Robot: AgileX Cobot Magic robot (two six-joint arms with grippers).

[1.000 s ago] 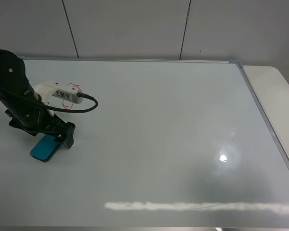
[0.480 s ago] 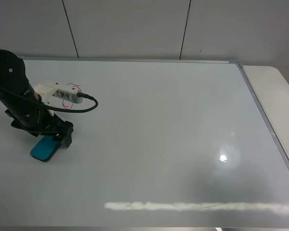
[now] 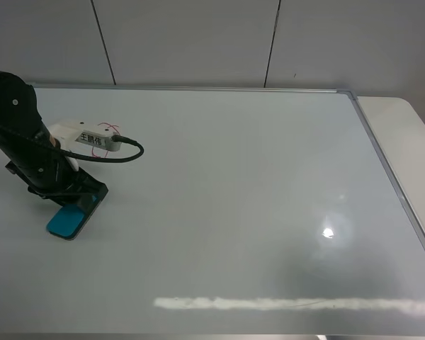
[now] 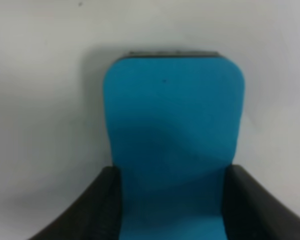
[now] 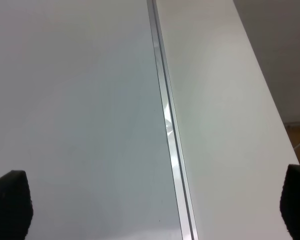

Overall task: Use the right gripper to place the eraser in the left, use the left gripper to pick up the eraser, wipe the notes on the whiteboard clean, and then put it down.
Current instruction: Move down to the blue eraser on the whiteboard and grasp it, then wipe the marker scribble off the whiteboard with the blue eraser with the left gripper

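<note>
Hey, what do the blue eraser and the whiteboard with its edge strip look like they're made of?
Eraser: probably moulded plastic or foam, matte teal top with rounded corners, no glare; a dark layer, maybe felt, shows at one end. Whiteboard: glossy coated surface, showing light reflections. Frame: looks like brushed metal, silver with a bright glint.

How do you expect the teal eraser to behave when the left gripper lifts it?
The eraser looks flat and blocky, so it probably won't roll. The left gripper clamps its sides near one end, so it might tilt.
</note>
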